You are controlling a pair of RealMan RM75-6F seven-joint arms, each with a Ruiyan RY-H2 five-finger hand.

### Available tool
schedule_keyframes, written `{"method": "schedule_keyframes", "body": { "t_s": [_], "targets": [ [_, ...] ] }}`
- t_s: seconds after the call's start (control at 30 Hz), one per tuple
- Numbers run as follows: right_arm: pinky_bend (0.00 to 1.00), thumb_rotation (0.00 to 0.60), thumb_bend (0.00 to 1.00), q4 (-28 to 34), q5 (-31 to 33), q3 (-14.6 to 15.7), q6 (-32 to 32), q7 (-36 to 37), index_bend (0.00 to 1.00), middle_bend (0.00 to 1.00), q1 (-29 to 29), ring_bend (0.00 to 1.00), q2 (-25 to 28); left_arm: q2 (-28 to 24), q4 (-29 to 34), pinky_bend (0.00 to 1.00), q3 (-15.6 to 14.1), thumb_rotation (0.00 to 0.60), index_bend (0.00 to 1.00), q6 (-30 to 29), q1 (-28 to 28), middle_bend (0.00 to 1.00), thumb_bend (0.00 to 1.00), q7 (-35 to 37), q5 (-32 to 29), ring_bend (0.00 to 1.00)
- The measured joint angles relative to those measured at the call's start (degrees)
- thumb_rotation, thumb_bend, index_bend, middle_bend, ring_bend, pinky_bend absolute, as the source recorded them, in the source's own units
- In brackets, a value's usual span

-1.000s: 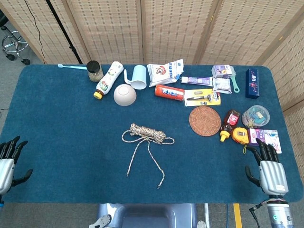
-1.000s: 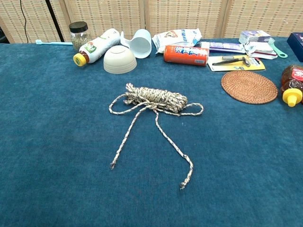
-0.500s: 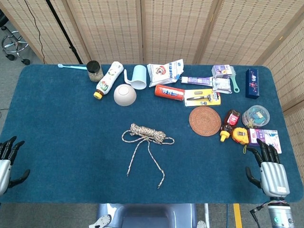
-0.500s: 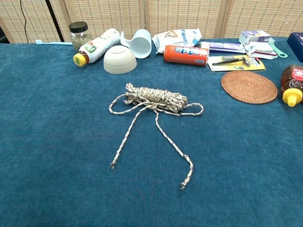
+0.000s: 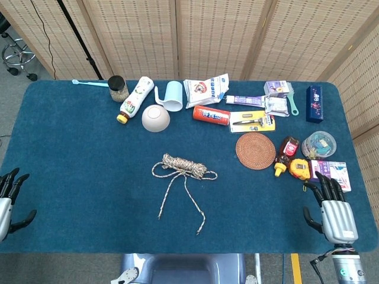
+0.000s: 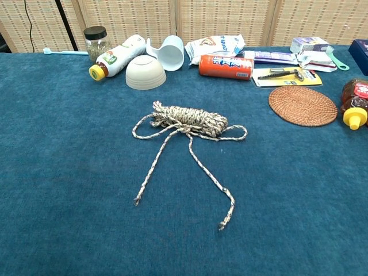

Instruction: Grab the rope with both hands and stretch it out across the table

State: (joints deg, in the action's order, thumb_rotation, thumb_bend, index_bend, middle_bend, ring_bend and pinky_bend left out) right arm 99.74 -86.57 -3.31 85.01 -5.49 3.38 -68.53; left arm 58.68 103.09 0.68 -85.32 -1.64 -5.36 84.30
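Rope (image 5: 181,167) untouched mid-table, loose ends toward near edge; left hand (image 5: 7,201) and right hand (image 5: 334,214) both spread, empty at near corners; pinch one end each

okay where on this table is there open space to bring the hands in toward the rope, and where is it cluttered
Bare blue cloth lies either side of the braided beige rope bundle: a wide patch between it and the left hand, and another between it and the right hand, below the round woven coaster. The near edge is bare too. The far edge, around the upturned cream bowl, is crowded.
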Motion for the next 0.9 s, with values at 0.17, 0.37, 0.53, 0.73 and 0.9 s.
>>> {"method": "schedule_keyframes", "body": {
  "t_s": [0.17, 0.37, 0.53, 0.73, 0.9],
  "targets": [
    [0.0, 0.6, 0.45, 0.2, -2.3, -0.1, -1.1, 2.0, 0.23, 0.07, 1.5, 0.08, 0.3, -0.6, 0.1, 0.0, 0.2, 0.6, 0.12, 0.0, -0.4, 0.0, 0.24, 0.3, 0.5, 0.0],
    [0.0, 0.6, 0.45, 0.9, -7.1, -0.4, -5.1, 7.0, 0.26, 0.09, 6.4, 0.08, 1.4, -1.9, 0.4, 0.0, 0.3, 0.6, 0.12, 0.5, -1.0, 0.0, 0.24, 0.5, 1.2, 0.0],
    [0.0, 0.6, 0.45, 1.5, -10.2, -0.7, -8.7, 9.4, 0.29, 0.1, 10.4, 0.08, 1.9, -2.9, 1.2, 0.0, 0.4, 0.6, 0.13, 0.7, -1.4, 0.0, 0.24, 0.4, 2.2, 0.0],
    [0.0, 0.6, 0.45, 1.7, -14.5, -0.7, -14.0, 12.1, 0.31, 0.1, 16.6, 0.08, 1.5, -4.8, 2.0, 0.0, 0.5, 0.6, 0.13, 1.5, -2.5, 0.0, 0.24, 1.5, 3.3, 0.0],
    [0.0, 0.6, 0.45, 1.7, -17.0, -0.3, -18.4, 14.1, 0.31, 0.11, 21.4, 0.08, 0.5, -5.8, 2.1, 0.0, 0.6, 0.6, 0.13, 1.8, -3.1, 0.0, 0.24, 1.9, 4.0, 0.0]
  ]
}}
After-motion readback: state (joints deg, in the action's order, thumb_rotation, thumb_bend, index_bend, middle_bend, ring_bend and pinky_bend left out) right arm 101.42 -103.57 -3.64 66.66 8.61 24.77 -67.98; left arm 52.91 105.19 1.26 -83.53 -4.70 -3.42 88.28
